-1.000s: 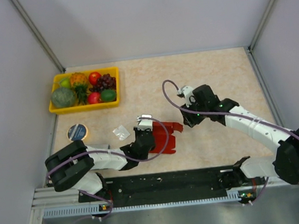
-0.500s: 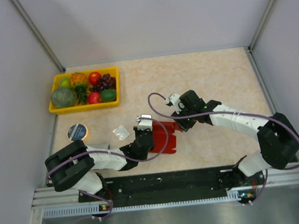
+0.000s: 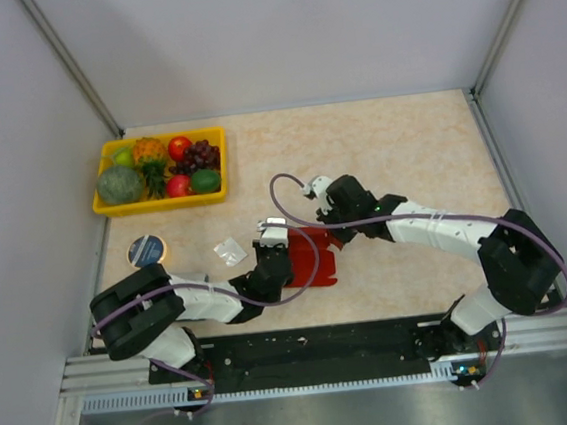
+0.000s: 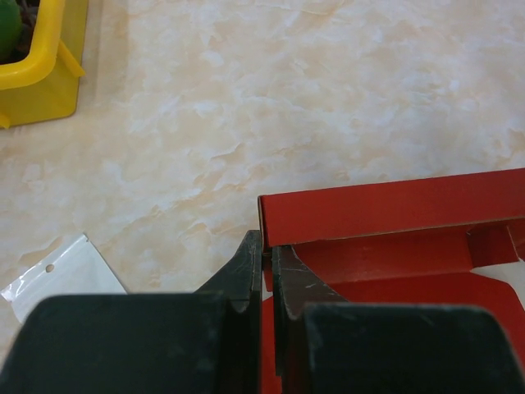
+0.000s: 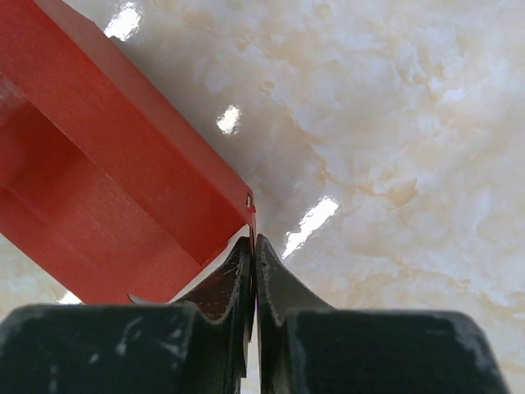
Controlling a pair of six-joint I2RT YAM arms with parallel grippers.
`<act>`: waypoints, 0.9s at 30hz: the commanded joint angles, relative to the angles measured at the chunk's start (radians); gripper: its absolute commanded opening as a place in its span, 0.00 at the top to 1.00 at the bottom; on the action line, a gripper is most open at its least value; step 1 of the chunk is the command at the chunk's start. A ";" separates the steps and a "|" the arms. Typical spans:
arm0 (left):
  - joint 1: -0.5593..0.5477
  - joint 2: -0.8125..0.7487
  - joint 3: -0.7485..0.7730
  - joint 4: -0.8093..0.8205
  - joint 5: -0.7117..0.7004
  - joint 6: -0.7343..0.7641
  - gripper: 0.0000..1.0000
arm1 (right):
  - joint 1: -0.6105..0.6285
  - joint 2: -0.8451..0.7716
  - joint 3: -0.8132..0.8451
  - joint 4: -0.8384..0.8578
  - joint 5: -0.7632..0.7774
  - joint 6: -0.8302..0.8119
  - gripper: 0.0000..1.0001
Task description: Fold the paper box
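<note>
Left arm bent low, left gripper closed, right arm stretched inward, right gripper closed

Pale grey walls, beige marbled tabletop, metal rail in front

Lab: grey enclosure walls, aluminium mounting rail.

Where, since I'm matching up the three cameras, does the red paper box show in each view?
Top external: paper box on the lower middle of the tabletop.
Left wrist: lower right, its wall pinched by the left gripper.
Right wrist: upper left, its corner between the tips of the right gripper.
Shared landmark: that beige marbled tabletop, under it in all three.
</note>
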 commanded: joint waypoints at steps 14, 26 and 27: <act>0.000 0.034 0.032 0.019 -0.085 -0.077 1.00 | 0.133 -0.027 0.043 -0.014 0.447 0.665 0.97; 0.000 0.042 0.013 0.044 -0.077 -0.057 1.00 | 0.046 -0.192 -0.148 0.161 -0.044 0.193 0.65; 0.001 0.040 0.012 0.042 -0.077 -0.055 1.00 | 0.038 -0.191 -0.151 0.157 -0.064 0.189 0.65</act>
